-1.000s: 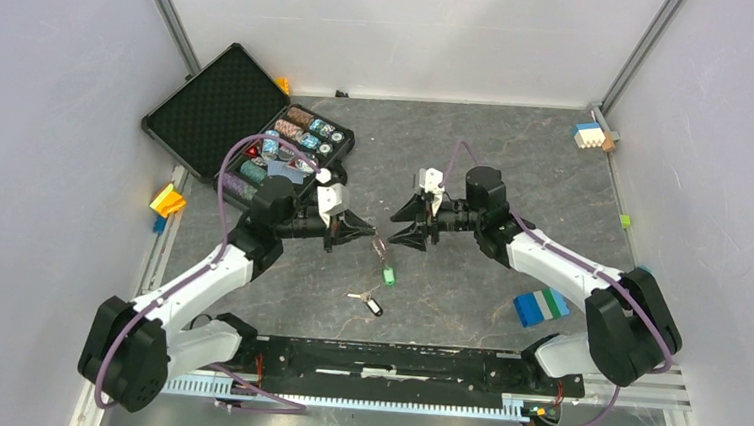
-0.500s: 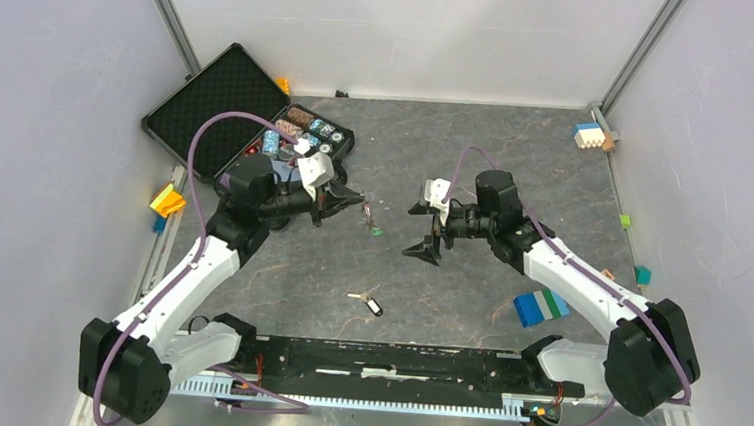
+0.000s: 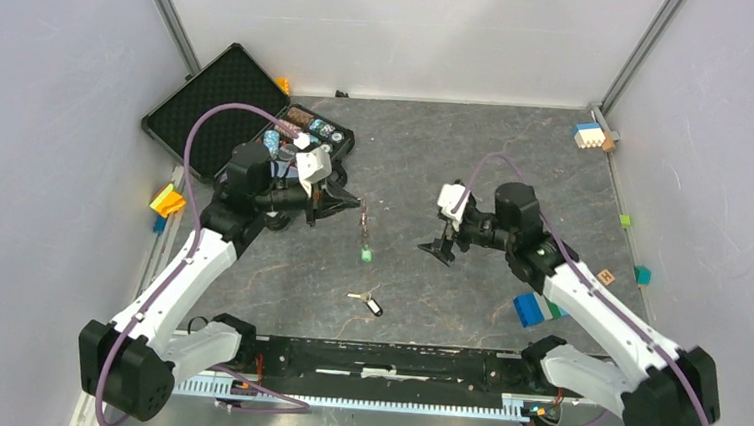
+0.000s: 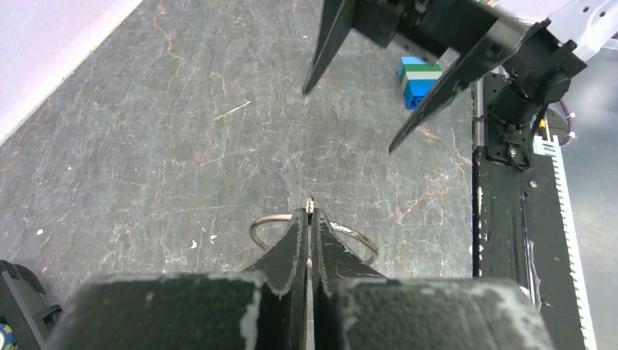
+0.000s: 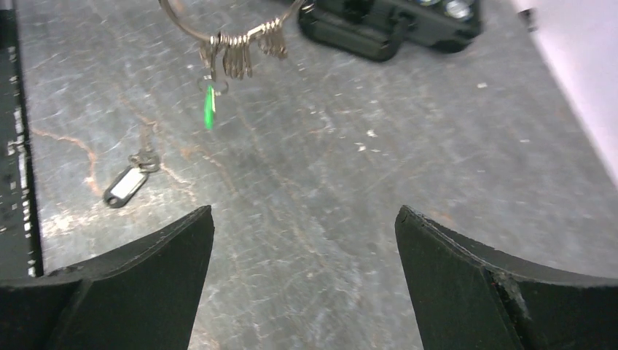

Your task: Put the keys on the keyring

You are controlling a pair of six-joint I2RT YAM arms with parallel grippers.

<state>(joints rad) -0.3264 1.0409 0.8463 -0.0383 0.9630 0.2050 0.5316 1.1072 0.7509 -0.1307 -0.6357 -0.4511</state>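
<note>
Left tool clenched on keyring, green key dangling beneath it, right tool spread wide, well apart

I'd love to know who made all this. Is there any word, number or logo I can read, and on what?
No readable text anywhere.
The black key has a pale label: too blurred to tell.
The chips in the case: markings too small to read.

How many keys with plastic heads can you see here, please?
2. The green key hangs from the ring pinched in the left pincer; the black key lies loose on the table, towards the near edge. I see none hidden.
</note>
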